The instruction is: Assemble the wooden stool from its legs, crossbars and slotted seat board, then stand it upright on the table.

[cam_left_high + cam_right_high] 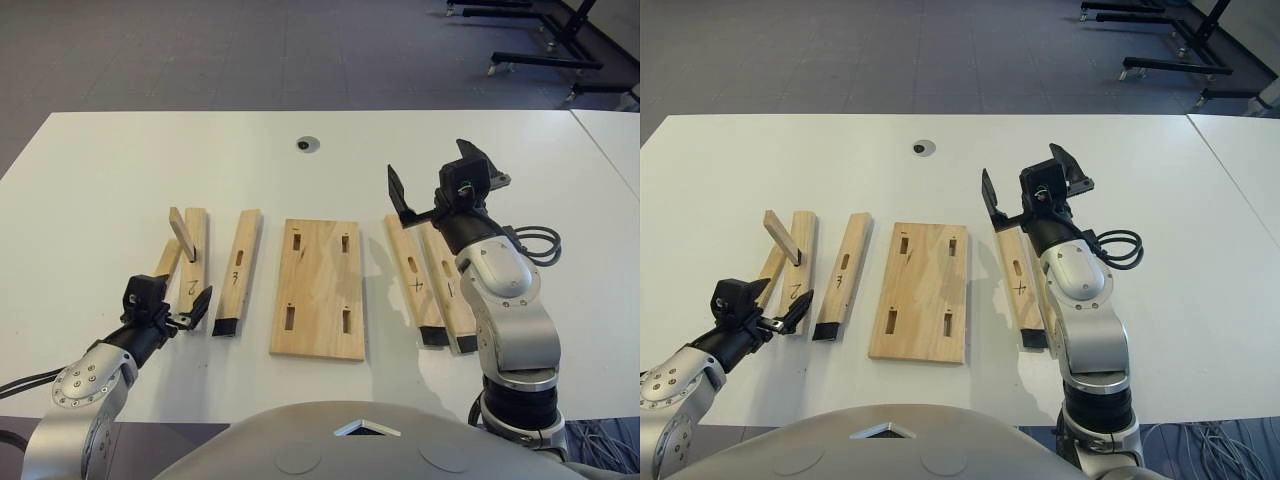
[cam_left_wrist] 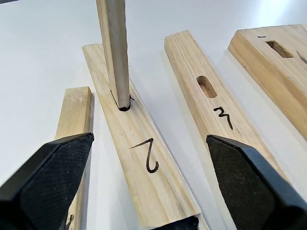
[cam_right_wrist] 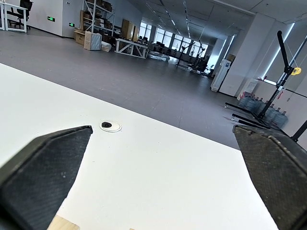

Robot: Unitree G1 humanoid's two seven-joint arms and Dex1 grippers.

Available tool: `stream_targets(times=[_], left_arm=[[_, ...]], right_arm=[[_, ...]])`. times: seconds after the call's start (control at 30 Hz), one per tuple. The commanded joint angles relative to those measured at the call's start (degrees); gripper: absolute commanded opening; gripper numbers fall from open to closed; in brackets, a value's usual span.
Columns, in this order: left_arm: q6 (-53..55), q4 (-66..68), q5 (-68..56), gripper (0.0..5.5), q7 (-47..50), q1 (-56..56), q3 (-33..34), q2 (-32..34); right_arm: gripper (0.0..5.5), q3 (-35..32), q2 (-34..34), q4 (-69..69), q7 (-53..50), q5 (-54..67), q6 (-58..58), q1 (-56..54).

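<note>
The left gripper [image 1: 185,308] sits low over the near left of the counter [image 1: 100,180], its jaws spread wide and holding nothing. They straddle the near end of the leg marked 2 [image 2: 144,158]. One finger [image 2: 48,177] hangs over a second crossbar [image 2: 73,122] that lies flat just left of that leg. The other finger [image 2: 249,184] hangs by the near end of the leg marked 3 [image 1: 237,270].

A crossbar [image 1: 182,233] stands in the slot of the leg marked 2, tilted and leaning toward the far left. The leg marked 3 lies flat just right of it, slot facing up, with a black cap on its near end.

The right gripper [image 1: 435,180] is raised well above the counter, over the far ends of the two right-hand legs. Its jaws are wide apart and empty, pointing toward the far side. Below it, the leg marked with a cross [image 1: 412,280] and the leg marked 1 [image 1: 450,290] lie flat side by side, touching or nearly so, black caps at their near ends.

The seat board [image 1: 317,288] lies flat in the middle, between the leg marked 3 and the leg marked with a cross, apart from both. It has four slots facing up. A round cable hole [image 1: 307,144] sits farther back on the counter.
</note>
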Motion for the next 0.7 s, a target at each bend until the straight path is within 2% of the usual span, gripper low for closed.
stream_targets(times=[0.03,0.2,0.47,0.7], left_arm=[[-0.6,4.9,3.2,4.32,1.2,-1.5,-2.8,-0.7],[-8.4,19.9,5.8,4.32,-1.1,-3.8,-3.1,-0.1],[-10.8,21.2,5.8,4.32,-1.1,-4.5,-3.3,-0.8],[-12.0,22.4,5.4,3.23,-1.5,-5.5,-3.3,-0.9]], right_arm=[[5.40,-0.2,0.3,-0.1,-0.2,0.3,0.7,-0.9],[5.40,-0.3,0.3,-0.1,-0.3,0.3,0.5,-1.1],[5.40,-0.4,0.3,0.0,-0.3,0.3,0.6,-1.3],[5.40,-0.3,0.5,0.3,-0.8,0.1,0.1,-1.5]])
